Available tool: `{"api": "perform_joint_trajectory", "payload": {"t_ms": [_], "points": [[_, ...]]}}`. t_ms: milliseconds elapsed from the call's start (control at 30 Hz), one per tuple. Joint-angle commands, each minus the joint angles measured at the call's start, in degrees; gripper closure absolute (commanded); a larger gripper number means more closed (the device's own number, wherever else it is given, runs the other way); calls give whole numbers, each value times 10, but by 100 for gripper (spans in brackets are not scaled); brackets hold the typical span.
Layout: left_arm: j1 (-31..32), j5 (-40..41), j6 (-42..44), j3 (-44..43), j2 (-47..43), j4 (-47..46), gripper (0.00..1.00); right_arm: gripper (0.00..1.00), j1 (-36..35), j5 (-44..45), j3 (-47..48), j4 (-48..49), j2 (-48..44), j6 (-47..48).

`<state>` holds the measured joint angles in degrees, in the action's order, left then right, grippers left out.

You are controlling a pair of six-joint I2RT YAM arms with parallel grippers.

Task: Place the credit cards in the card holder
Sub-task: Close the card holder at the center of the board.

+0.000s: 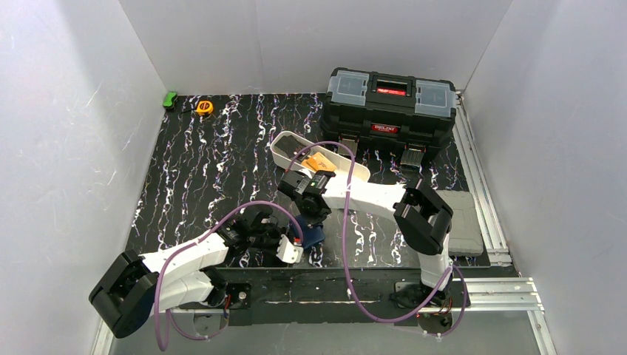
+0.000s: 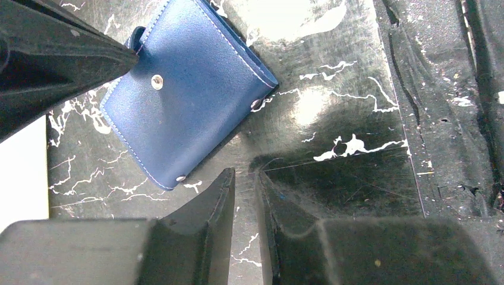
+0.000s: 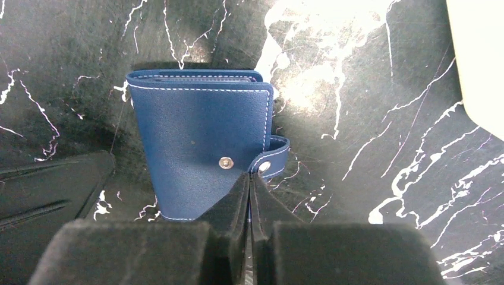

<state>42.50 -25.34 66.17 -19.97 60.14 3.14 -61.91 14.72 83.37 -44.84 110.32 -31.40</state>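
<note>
The navy card holder (image 3: 202, 142) lies on the black marbled table, folded, with its snap tab undone. My right gripper (image 3: 249, 176) is shut on the near edge of its cover beside the tab (image 3: 274, 155). In the top view the right gripper (image 1: 311, 214) points down onto the card holder (image 1: 313, 236). My left gripper (image 2: 244, 176) is nearly shut with a narrow gap and nothing in it, just beside the card holder (image 2: 184, 89). It sits left of the holder in the top view (image 1: 290, 250). An orange credit card (image 1: 319, 161) lies in the white tray. Dark cards show beside it.
The long white tray (image 1: 285, 151) stands behind the right gripper, and its corner shows in the right wrist view (image 3: 481, 65). A big black toolbox (image 1: 390, 107) is at the back right. A yellow tape measure (image 1: 205, 107) and a green object (image 1: 171, 99) sit at the back left.
</note>
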Motion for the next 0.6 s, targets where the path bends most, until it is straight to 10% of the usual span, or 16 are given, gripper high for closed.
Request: {"api": "perform_joint_trajectory", "payload": {"t_ms": [0,567], "points": [[3,-24,-3,-1,-10,11,82,97,-4,25,23,2,-3,-3],[3,-19,-11,0,13,-23,82,99,-20,19,14,10,-17,9]]}}
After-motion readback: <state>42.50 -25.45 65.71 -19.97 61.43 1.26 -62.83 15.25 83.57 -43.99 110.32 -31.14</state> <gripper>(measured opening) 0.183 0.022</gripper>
